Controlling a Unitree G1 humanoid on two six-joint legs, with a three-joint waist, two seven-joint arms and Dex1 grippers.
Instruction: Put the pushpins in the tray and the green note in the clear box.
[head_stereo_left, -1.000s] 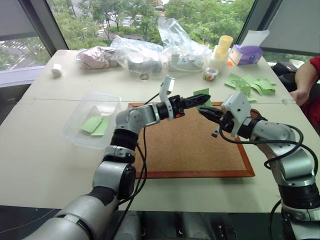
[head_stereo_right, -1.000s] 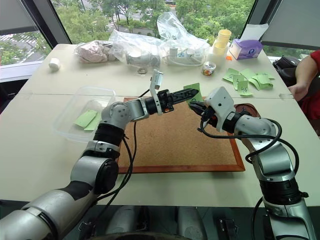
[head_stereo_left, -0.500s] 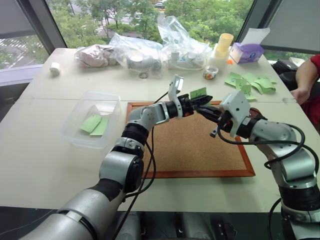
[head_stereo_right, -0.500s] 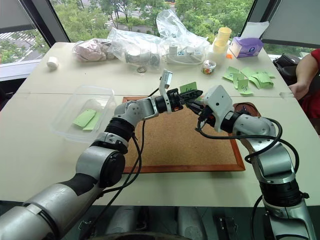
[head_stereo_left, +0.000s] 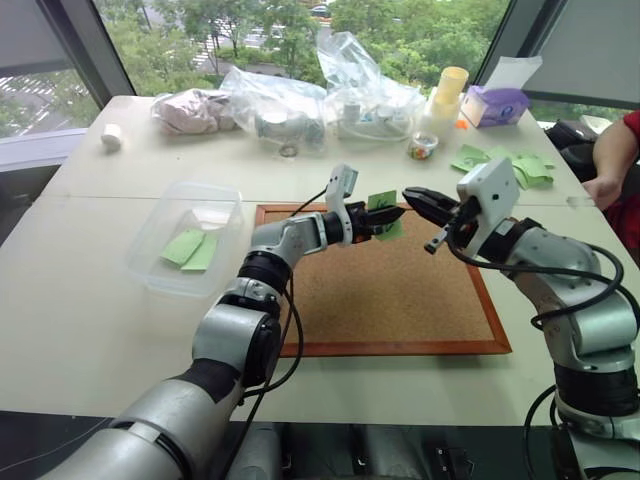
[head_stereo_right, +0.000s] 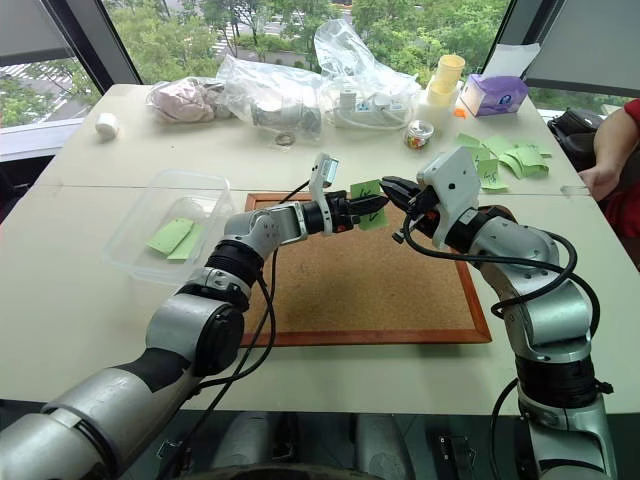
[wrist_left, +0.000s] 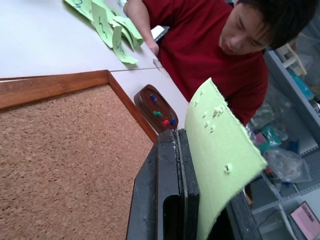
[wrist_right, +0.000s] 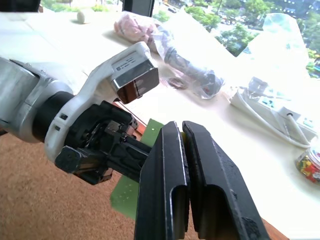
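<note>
Your left gripper (head_stereo_right: 362, 210) is clamped on the green note (head_stereo_right: 369, 203), holding it in the air above the far edge of the cork board (head_stereo_left: 390, 300); in the left wrist view the slip sticks up past the closed fingers (wrist_left: 172, 200), pin holes showing in it. Your right gripper (head_stereo_left: 412, 196) has its fingers (wrist_right: 172, 200) pressed together, tips just beside the note; can't tell if anything small is pinched between them. The tray (wrist_left: 155, 107) sits off the board's right far corner, touching or nearly touching the frame, with the pushpins (wrist_left: 161, 116) in it: blue, green and red heads. The clear box (head_stereo_left: 190, 235) is on the table left of the board, two green slips lying inside. More green slips (head_stereo_left: 505, 165) lie on the far right of the table, near a person in a red shirt (wrist_left: 200, 45).
</note>
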